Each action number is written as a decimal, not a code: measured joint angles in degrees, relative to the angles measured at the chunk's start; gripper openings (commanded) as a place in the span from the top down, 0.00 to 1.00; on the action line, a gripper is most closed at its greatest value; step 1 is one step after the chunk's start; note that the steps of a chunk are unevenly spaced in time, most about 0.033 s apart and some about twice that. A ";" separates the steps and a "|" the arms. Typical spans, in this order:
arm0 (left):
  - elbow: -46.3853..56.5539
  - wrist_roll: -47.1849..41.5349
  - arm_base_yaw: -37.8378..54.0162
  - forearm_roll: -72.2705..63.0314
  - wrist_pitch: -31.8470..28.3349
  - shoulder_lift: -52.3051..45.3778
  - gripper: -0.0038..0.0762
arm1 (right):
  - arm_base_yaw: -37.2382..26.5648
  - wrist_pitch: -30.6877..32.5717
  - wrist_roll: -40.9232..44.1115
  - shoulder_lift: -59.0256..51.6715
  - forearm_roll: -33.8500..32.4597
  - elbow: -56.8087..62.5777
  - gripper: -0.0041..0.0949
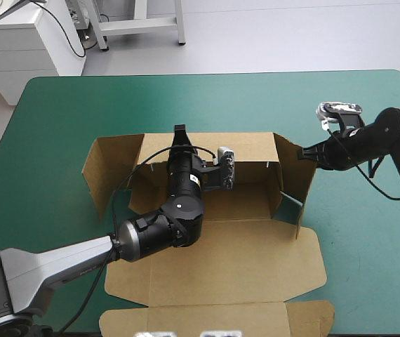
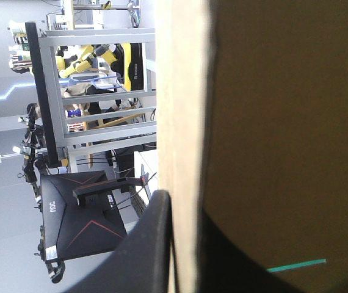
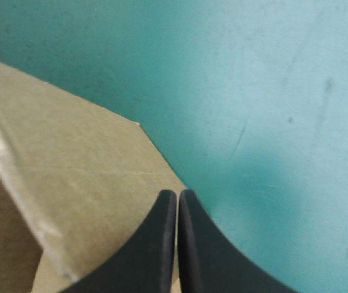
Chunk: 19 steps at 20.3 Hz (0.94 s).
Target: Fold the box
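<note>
The box (image 1: pixel 256 260) sits mid-surface (image 1: pixel 60 126), its lid flat toward 6 o'clock and its back wall (image 1: pixel 249 147) raised at 12 o'clock. The left fingers (image 1: pixel 180 135) clamp that wall's top edge, with the board pinched between them. The right fingers (image 1: pixel 302 152) are pressed together on nothing, and their tips seem to touch the outer face of the side flap (image 1: pixel 292 189) at 3 o'clock.

The step in hand looks to be swinging that flap inward against the back wall. To do it well, the left grip should hold the wall upright and steady. The right tips should push squarely toward 9 o'clock, so the flap hinges on its crease rather than buckling or dragging the box.
</note>
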 measured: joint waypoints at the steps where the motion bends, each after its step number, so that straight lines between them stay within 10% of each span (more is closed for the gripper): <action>1: 0.00 -0.78 0.00 0.00 -0.05 0.00 0.96 | 0.00 -2.03 -2.38 -2.23 2.71 2.98 0.96; 14: 0.00 -1.49 0.00 0.00 0.28 0.00 0.96 | 0.00 -16.46 -20.78 -18.10 13.05 25.79 0.94; 19: 0.00 -1.49 0.00 0.00 0.30 0.00 0.96 | 0.00 -18.62 -32.35 -18.87 16.74 27.17 0.52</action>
